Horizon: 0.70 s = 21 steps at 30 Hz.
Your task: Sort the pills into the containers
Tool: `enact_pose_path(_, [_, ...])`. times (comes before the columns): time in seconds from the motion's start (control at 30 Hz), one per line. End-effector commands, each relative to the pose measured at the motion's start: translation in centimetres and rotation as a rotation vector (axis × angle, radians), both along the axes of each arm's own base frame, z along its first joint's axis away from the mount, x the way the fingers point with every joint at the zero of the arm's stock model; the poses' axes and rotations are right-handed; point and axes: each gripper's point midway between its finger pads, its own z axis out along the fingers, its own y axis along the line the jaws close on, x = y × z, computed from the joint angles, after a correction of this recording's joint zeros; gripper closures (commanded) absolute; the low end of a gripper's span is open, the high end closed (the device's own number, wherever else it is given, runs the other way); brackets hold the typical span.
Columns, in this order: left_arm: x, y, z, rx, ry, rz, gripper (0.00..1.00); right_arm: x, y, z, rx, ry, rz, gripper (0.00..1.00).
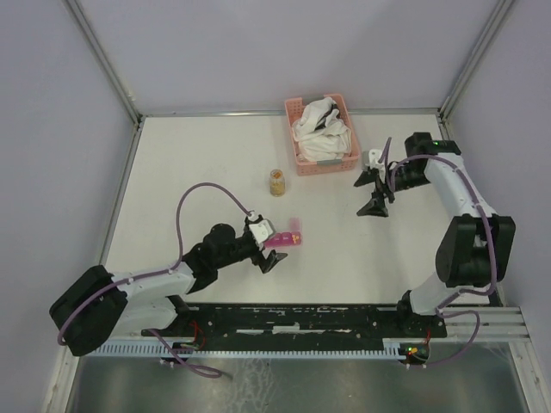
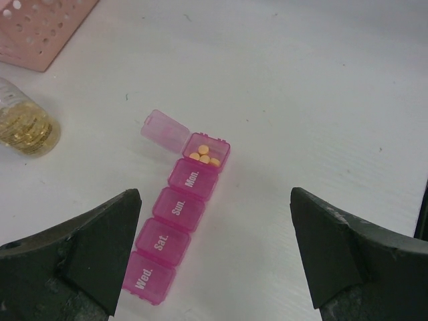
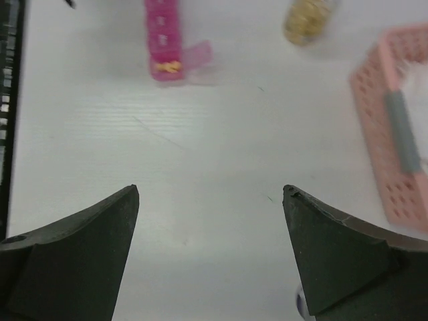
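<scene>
A magenta pill-box strip lies on the white table, its lids marked Wed., Sat., Sun., Mon. Its far compartment is open, lid flipped back, with several orange pills inside. It also shows in the top view and the right wrist view. A small clear bottle of yellow pills stands upright left of it, also in the top view. My left gripper is open and empty, just near the strip. My right gripper is open and empty, over bare table to the right.
A larger pink lattice basket with white cloths stands at the back centre, also at the right wrist view's right edge. The table's side walls and metal frame bound the area.
</scene>
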Motion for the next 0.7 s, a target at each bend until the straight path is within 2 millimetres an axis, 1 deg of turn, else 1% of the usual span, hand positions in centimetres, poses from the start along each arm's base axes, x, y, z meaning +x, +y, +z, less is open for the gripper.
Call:
enact_pose_path(0.0, [-0.6, -1.4, 1.4, 0.060, -0.110, -0.177, 0.01, -7.9, 5.6, 1.0, 0.124, 0.130, 0.385, 0.08])
enact_pose_path(0.03, [-0.5, -1.3, 1.1, 0.086, -0.125, -0.185, 0.01, -7.9, 6.1, 0.6, 0.119, 0.153, 0.394, 0.11])
enact_pose_path(0.1, [-0.1, -1.1, 0.4, 0.138, -0.158, -0.198, 0.01, -7.3, 6.9, -0.4, 0.086, 0.192, 0.380, 0.20])
enact_pose_path(0.17, [0.4, -0.8, -0.4, 0.178, -0.166, -0.204, 0.01, -6.2, 7.5, -1.8, 0.030, 0.218, 0.338, 0.23])
enact_pose_path(0.2, [0.6, -0.8, -0.9, 0.198, -0.164, -0.210, 0.01, -5.3, 7.9, -2.5, -0.001, 0.191, 0.317, 0.23])
enact_pose_path(0.27, [0.8, -0.7, -1.8, 0.228, -0.157, -0.227, 0.01, -4.9, 8.5, -3.4, -0.051, 0.182, 0.290, 0.18])
enact_pose_path(0.37, [1.5, -1.0, -2.3, 0.239, -0.160, -0.246, 0.01, -4.8, 9.4, -4.4, -0.097, 0.190, 0.288, 0.13])
enact_pose_path(0.43, [2.1, -1.1, -2.4, 0.239, -0.161, -0.254, 0.01, -4.9, 10.2, -4.8, -0.112, 0.201, 0.317, 0.13])
enact_pose_path(0.53, [3.1, -0.9, -3.4, 0.262, -0.133, -0.245, 0.01, -4.9, 11.1, -5.9, -0.152, 0.212, 0.346, 0.13])
enact_pose_path(0.67, [3.7, -1.0, -4.1, 0.273, -0.107, -0.247, 0.03, -4.6, 12.0, -6.6, -0.189, 0.204, 0.350, 0.13])
